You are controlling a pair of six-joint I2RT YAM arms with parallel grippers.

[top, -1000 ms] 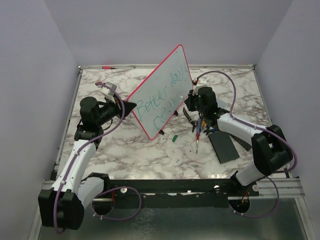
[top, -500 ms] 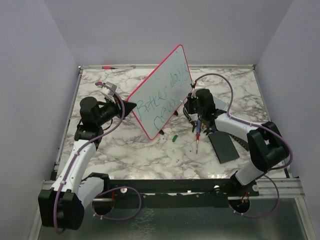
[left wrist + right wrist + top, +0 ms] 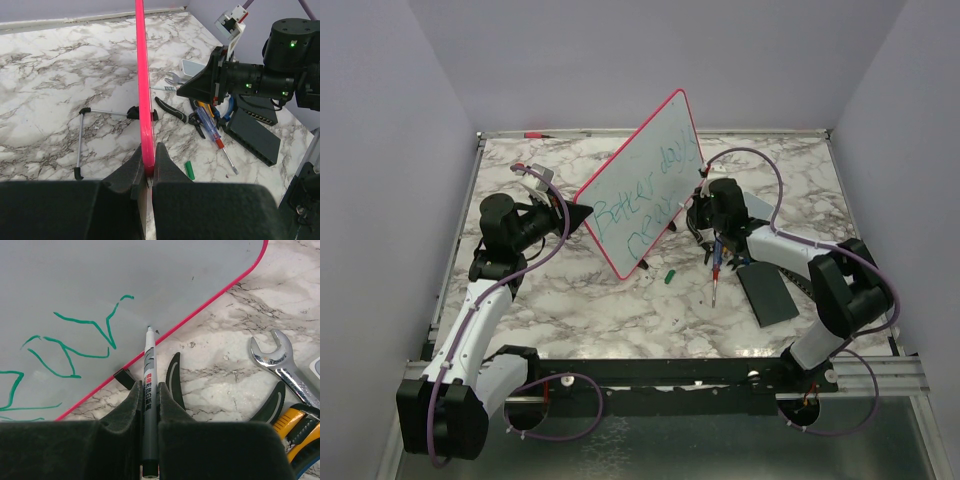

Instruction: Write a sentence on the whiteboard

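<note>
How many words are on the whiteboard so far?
3, in green on the whiteboard: "Better" and "days" on the upper line, and what reads like "near" below. Strokes behind the right gripper and its marker may be hidden.

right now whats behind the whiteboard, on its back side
Behind the whiteboard, the left wrist view shows a thin wire prop stand with black tips on the marble table. In the top view the board itself covers that area, so nothing there can be checked.
</note>
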